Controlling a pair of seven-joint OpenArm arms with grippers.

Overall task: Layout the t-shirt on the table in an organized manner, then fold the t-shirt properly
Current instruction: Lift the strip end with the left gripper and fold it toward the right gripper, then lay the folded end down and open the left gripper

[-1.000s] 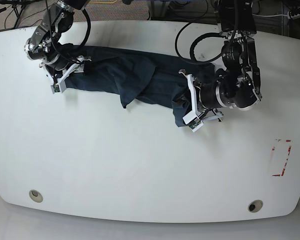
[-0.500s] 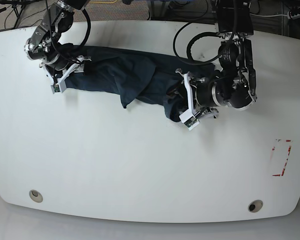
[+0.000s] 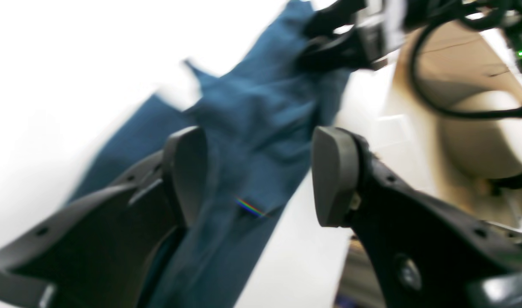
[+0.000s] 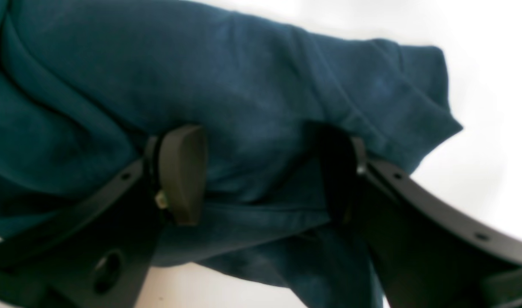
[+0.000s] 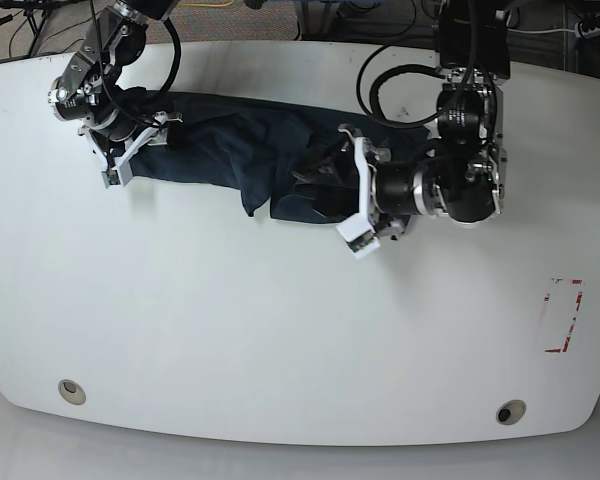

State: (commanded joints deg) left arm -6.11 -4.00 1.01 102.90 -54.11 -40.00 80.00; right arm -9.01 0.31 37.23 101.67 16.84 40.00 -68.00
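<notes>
The dark navy t-shirt [image 5: 230, 140] lies bunched in a long crumpled strip across the back of the white table [image 5: 280, 330]. My left gripper [image 5: 352, 192] is at the strip's right end. In the left wrist view my left gripper [image 3: 261, 175] is open, with the t-shirt [image 3: 252, 111] running under and past its left finger [image 3: 186, 171]. My right gripper [image 5: 140, 148] sits on the strip's left end. Its wrist view shows my right gripper [image 4: 261, 173] open, with a thick fold of the t-shirt [image 4: 243, 94] filling the gap between its fingers.
Two round grey grommet holes [image 5: 71, 391] [image 5: 510, 411] sit near the front edge. A red-white tape rectangle [image 5: 563, 315] marks the right side. Black cables [image 5: 395, 85] loop behind the left arm at the table's back edge.
My left gripper has moved leftward along the table, and a loose front part of the shirt has moved leftward with it. The right arm has stayed where it was.
</notes>
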